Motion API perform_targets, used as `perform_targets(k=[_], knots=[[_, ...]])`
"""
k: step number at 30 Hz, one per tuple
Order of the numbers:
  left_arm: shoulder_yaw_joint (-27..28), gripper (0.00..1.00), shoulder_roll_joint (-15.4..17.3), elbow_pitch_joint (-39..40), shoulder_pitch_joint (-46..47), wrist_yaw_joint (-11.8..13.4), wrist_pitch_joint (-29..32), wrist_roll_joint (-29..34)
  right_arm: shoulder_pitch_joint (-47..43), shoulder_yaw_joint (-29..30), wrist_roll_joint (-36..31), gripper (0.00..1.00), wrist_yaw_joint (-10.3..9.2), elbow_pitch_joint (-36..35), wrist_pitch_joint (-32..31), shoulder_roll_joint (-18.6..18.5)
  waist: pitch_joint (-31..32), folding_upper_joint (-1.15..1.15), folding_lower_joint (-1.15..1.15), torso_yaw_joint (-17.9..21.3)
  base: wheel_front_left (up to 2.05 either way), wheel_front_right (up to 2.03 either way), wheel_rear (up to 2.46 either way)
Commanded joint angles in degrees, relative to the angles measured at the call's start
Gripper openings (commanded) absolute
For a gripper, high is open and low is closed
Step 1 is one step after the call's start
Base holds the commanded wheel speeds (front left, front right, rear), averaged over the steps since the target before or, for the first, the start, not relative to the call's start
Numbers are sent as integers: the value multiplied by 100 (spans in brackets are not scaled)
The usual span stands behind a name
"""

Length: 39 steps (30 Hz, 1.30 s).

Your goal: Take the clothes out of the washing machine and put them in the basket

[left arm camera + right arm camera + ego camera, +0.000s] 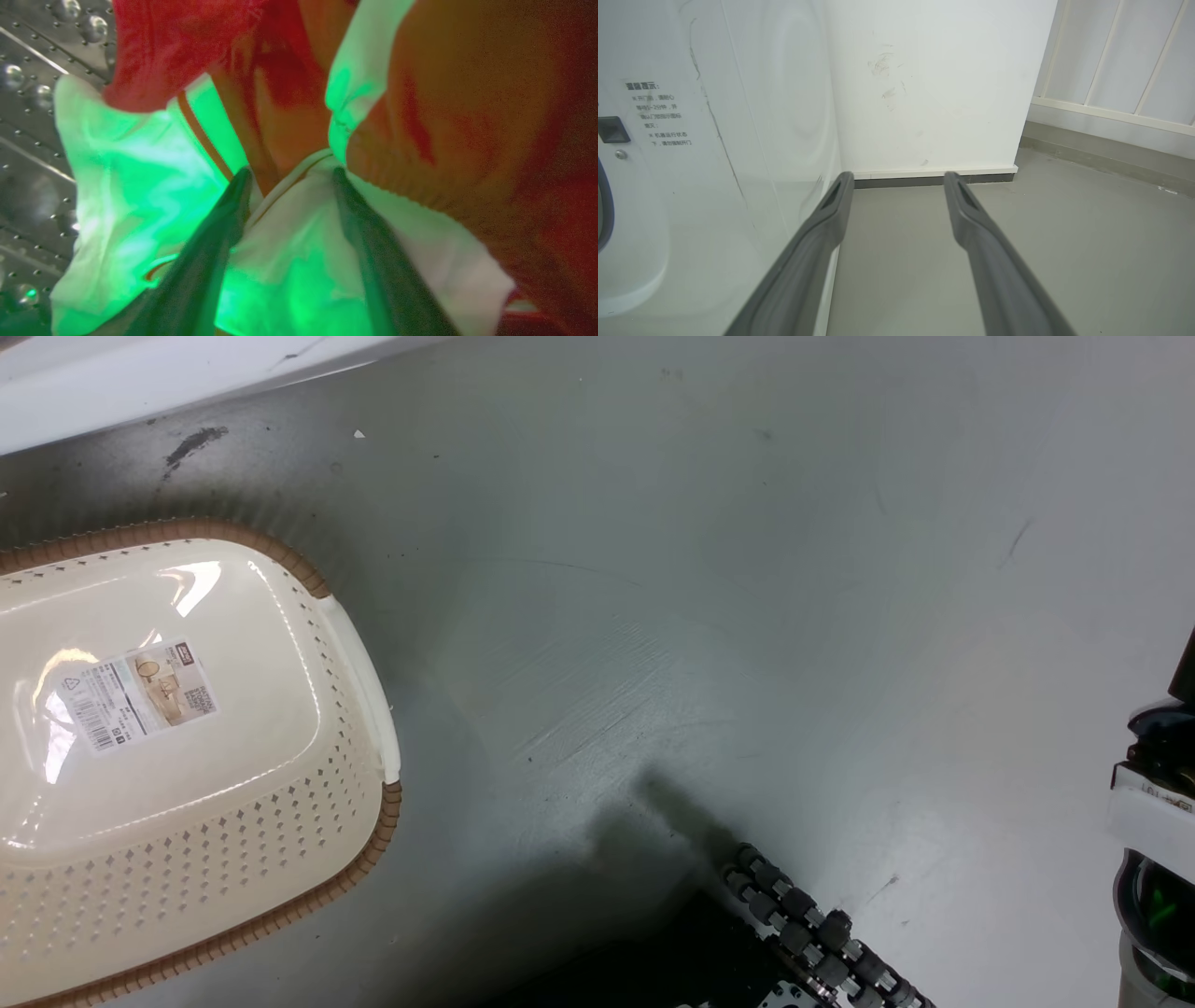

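Left gripper (289, 175) sits in the drum (32, 140), fingers spread round a white fold of the clothes (187, 46) mid-frame, looks set to pinch. Right gripper (899, 177) hangs spread, out of the way; basket (355, 859) parked lower left for drop-off.

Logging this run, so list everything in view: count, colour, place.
basket: one, cream with brown rim, empty, on floor, head view's left
label: one, paper, on basket's bottom
floor: grey, scuffed
clothes: count unclear, red and white, in drum
drum: one, perforated steel, beside clothes
washer: one, white, left in right wrist view
wall: white, beyond washer
left fingers: two, dark, apart, cloth between them
right fingers: two, grey, apart, nothing between them
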State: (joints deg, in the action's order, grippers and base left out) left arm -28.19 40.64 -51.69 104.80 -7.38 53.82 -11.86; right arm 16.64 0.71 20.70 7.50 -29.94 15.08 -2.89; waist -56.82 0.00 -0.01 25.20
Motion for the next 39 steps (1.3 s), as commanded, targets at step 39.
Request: perform_targets(k=[39], knots=[[-604, 0, -310, -529, -2375, 48, -4535, -1497, -239, -152, -925, 100, -2, 223, 14, 2, 2102, 0, 1, -760, 0, 0, 0]])
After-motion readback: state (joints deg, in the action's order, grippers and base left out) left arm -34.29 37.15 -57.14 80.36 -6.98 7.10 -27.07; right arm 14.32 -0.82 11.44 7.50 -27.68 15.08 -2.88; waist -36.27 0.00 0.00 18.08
